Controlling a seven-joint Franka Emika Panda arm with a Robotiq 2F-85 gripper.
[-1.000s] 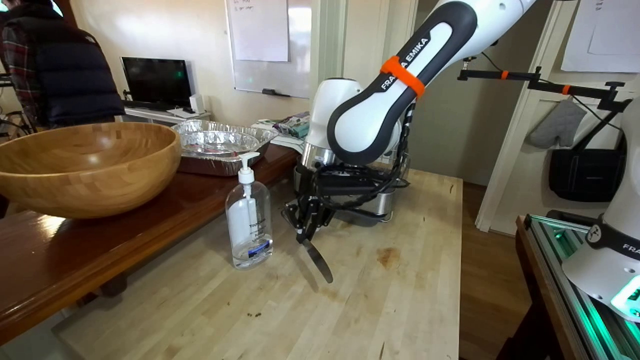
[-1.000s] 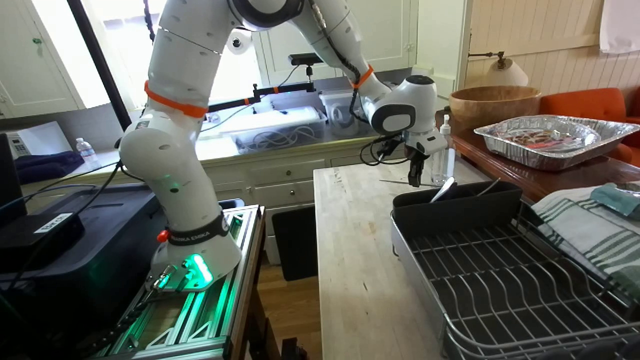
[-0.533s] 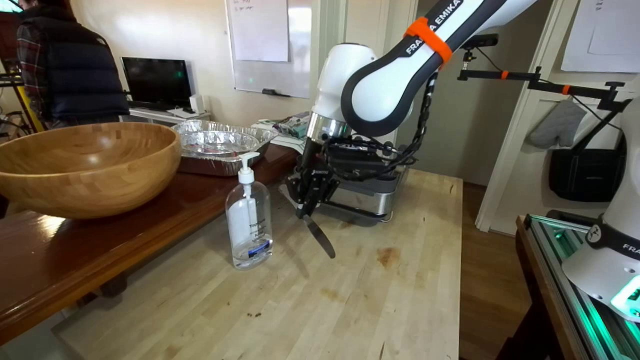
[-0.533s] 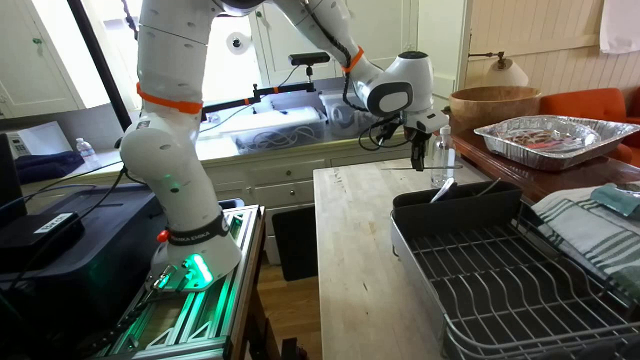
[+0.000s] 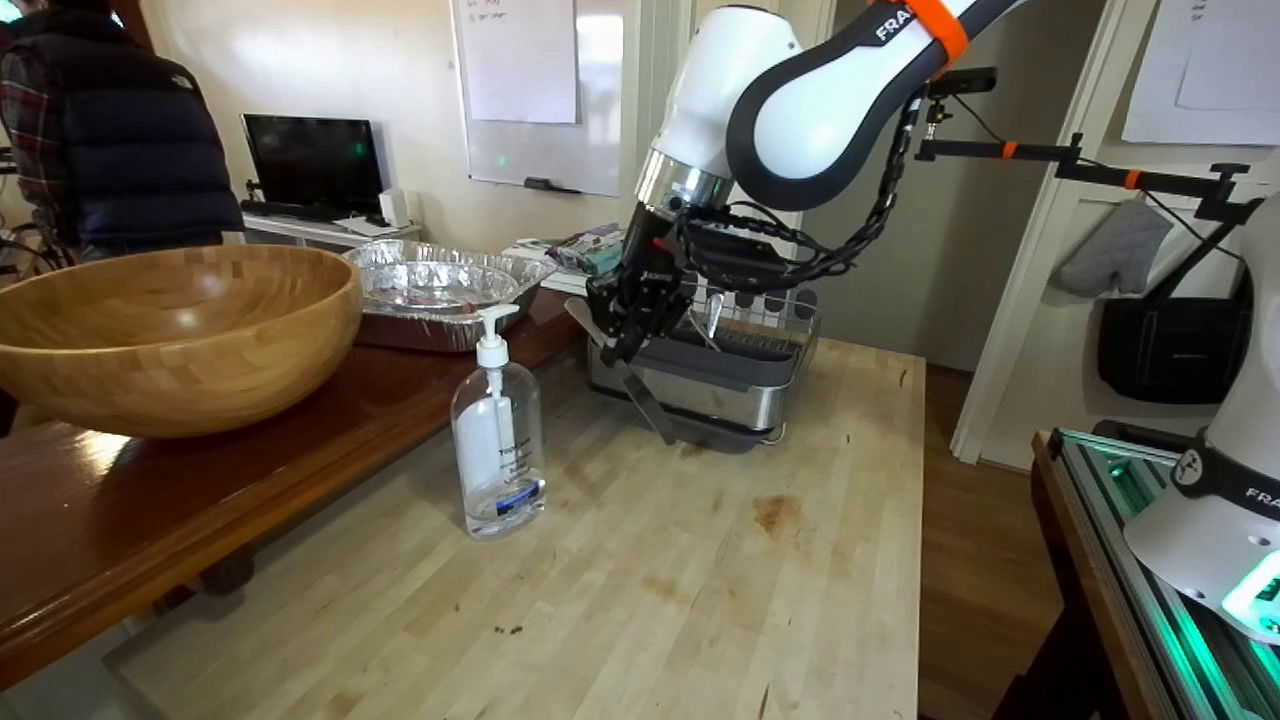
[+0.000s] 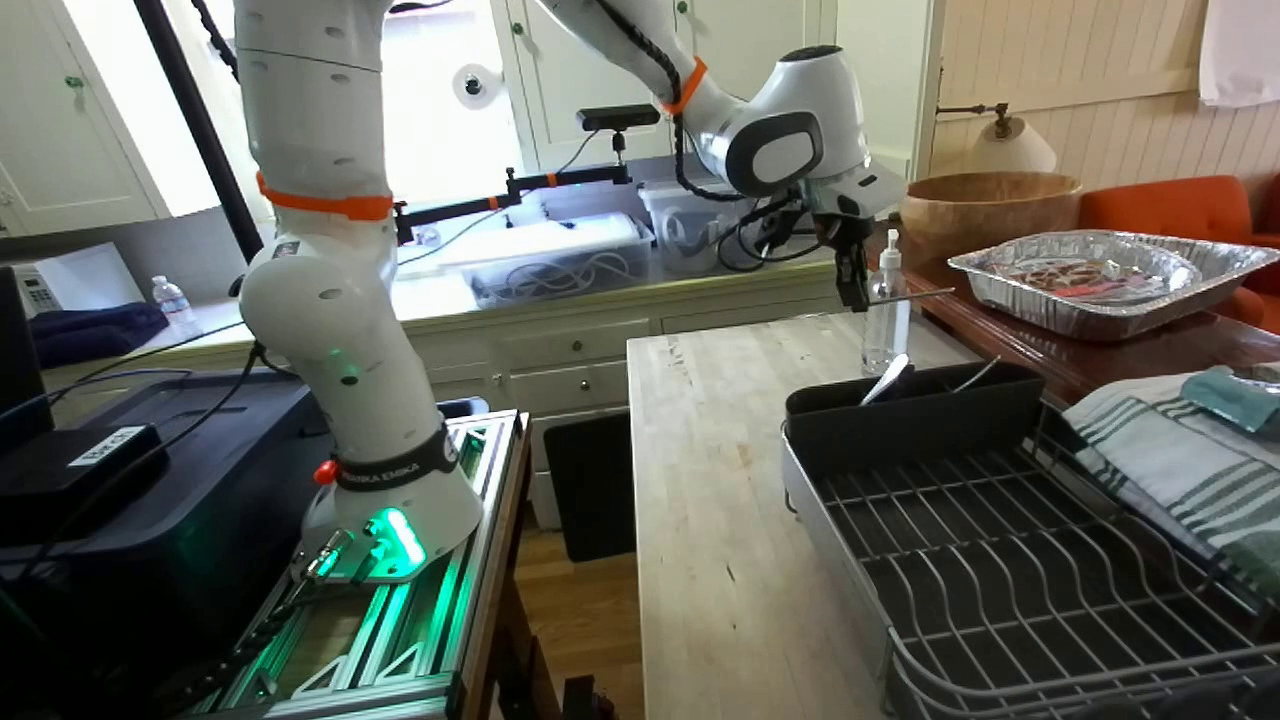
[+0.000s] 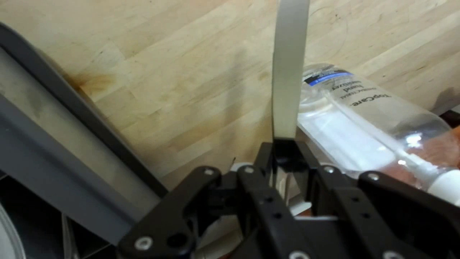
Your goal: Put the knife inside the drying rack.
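Presently the gripper [image 5: 615, 355] pinches the knife [image 7: 289, 72] above the tabletop [image 5: 720, 600], just off the drying rack [image 6: 1000, 560] at its caddy [image 6: 930, 420] edge, long axis aslant, one end dipping, so it probably needs upending before entry.

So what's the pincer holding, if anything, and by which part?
The pincer is shut on the knife, around its middle, with one end sticking out on either side.

jaws: clamped on knife [image 6: 928, 294] | knife: above table [image 6: 720, 480] | drying rack [image 6: 838, 548]: utensils [image 6: 884, 380] in caddy [image 6: 915, 430]
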